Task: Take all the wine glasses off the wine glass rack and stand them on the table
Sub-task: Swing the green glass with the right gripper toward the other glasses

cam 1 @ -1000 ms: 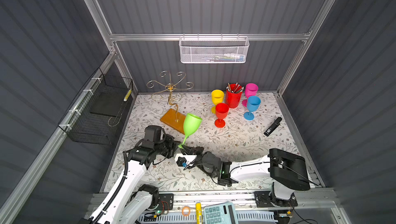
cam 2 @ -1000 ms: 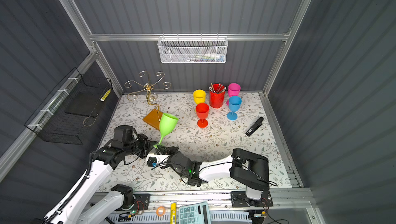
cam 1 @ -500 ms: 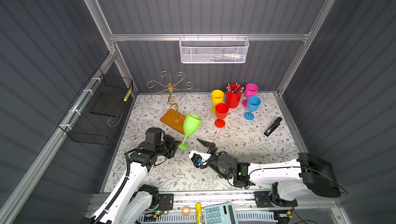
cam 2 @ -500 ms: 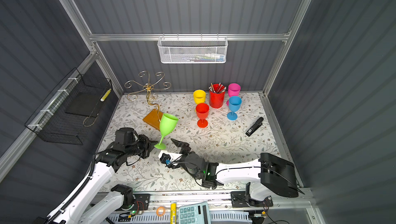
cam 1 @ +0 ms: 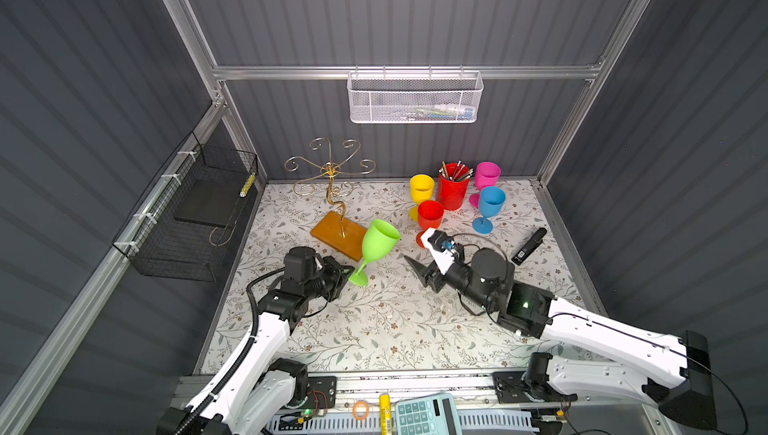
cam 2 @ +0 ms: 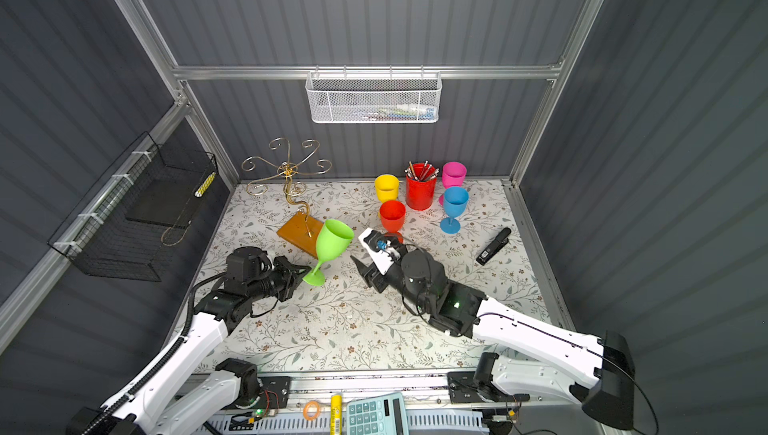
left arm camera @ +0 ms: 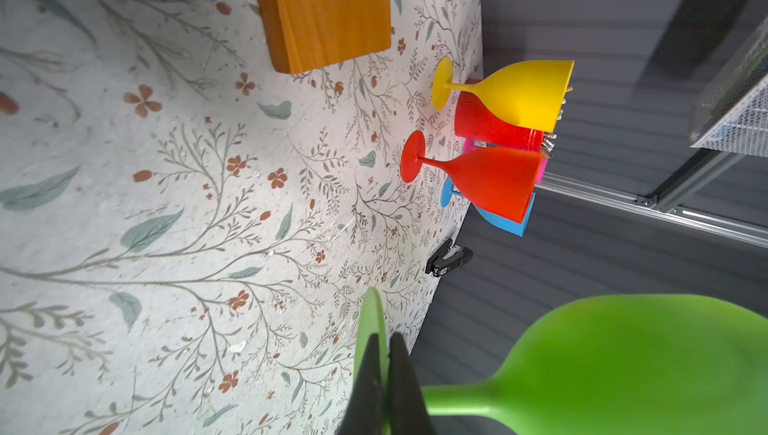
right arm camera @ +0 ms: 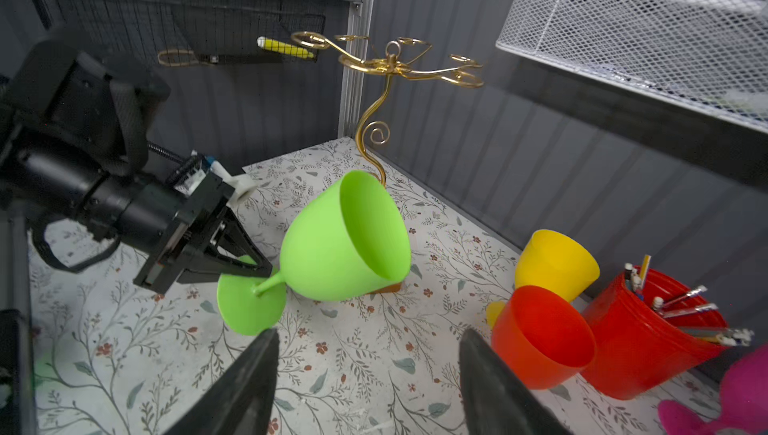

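Green wine glass [cam 1: 376, 241], tilted and off the gold wine glass rack [cam 1: 331, 171], is clenched at its foot by the left tool [right arm camera: 261, 270]. The right tool [right arm camera: 368, 333] faces it across the floral counter [cam 1: 374, 329], released and spread wide. The rack stands just beyond the left tool.

Dark grey ribbed walls [cam 1: 415, 9], silver aluminium frame rails [cam 1: 291, 72], pale floral-patterned tabletop [cam 1: 386, 329], white mesh basket [cam 1: 411, 100] on back wall, black wire basket [cam 1: 166, 246] on side wall.
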Available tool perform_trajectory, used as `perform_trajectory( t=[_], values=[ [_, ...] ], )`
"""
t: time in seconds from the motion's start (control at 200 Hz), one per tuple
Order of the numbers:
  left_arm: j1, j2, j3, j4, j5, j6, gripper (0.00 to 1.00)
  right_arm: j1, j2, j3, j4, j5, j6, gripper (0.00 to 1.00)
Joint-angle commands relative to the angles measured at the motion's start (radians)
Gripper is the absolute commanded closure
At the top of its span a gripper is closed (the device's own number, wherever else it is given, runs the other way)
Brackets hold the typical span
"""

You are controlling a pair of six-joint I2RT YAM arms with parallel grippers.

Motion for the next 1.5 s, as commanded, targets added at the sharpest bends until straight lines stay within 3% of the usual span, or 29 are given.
perform_trajectory(
  t=[0.0,0.255,0.63,1.216,1.496],
  values=[
    [-0.006,0.024,-0.030,0.150,0.044,0.089,1.00,-0.047,0.037,0.130,-0.236,-0.148,0.207,0.35],
    [-0.006,0.154,-0.079,0.501,0.144,0.121,1.00,-0.096,0.205,0.423,-0.556,-0.218,0.378,0.38],
    [-0.006,0.386,-0.145,0.974,0.234,0.072,1.00,-0.096,0.360,0.666,-0.757,-0.210,0.431,0.45],
    [-0.006,0.568,-0.177,1.286,0.254,-0.032,1.00,-0.049,0.615,0.940,-0.910,-0.135,0.397,0.53],
    [-0.006,0.600,-0.189,1.364,0.251,-0.070,1.00,-0.036,0.674,0.980,-0.903,-0.126,0.389,0.67]
  ],
)
